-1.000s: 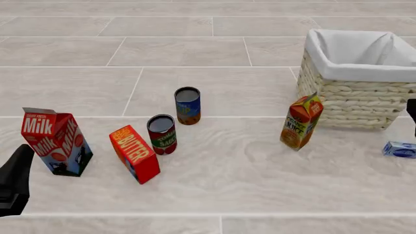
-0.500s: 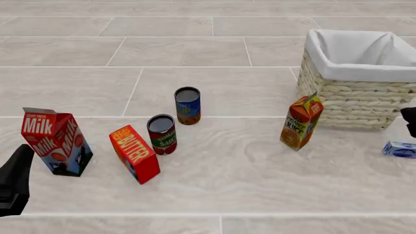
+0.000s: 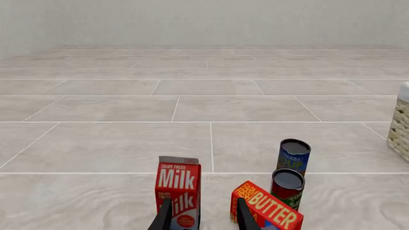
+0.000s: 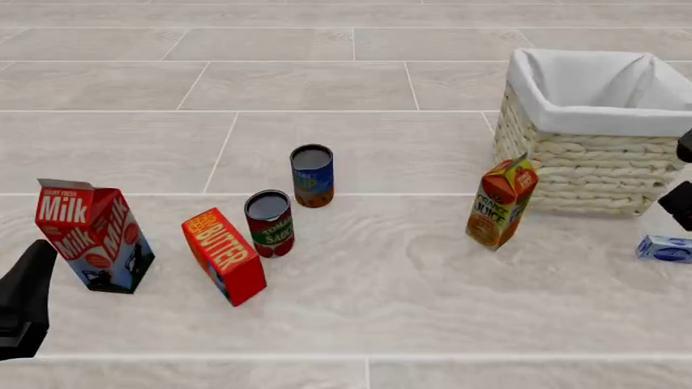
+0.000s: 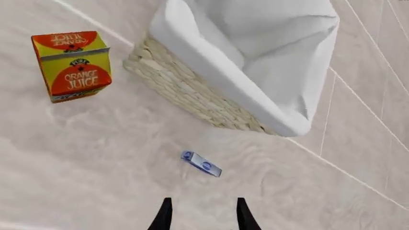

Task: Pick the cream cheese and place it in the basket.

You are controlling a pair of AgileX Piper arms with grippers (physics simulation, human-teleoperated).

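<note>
Front view: the cream cheese [image 4: 664, 248] lies flat on the worktop [image 4: 433, 308] at the far right edge, near the front right corner of the basket [image 4: 573, 158] but apart from it. A dark piece of the right arm [image 4: 681, 203] shows just above the box, not touching it; its pincer cannot be judged from here. An orange juice carton [image 4: 501, 202] stands just left of the basket. Towards the left stand a blue can [image 4: 311, 175], a red can [image 4: 269, 223], a tilted butter box [image 4: 224, 255] and a milk carton [image 4: 93, 235]. The left arm [image 4: 24, 304] sits at the lower left, beside the milk.

Left wrist view: the left pincer [image 3: 202, 216] is open and empty, its two dark fingertips [image 3: 162, 218] spread apart in front of the milk carton [image 3: 178, 191] and the butter box [image 3: 268, 206]. The two cans [image 3: 290, 170] stand beyond, and a sliver of the basket [image 3: 401, 124] shows at the edge.

Right wrist view: the right pincer [image 5: 202, 214] is open and holds nothing, looking down on the worktop. The cream cheese [image 5: 201, 163] lies ahead of the fingertips [image 5: 242, 215], clear of them, between the pincer and the wicker wall of the basket [image 5: 191, 91]. The white lining is folded over the rim. The juice carton [image 5: 73, 64] stands off to one side of the basket.
</note>
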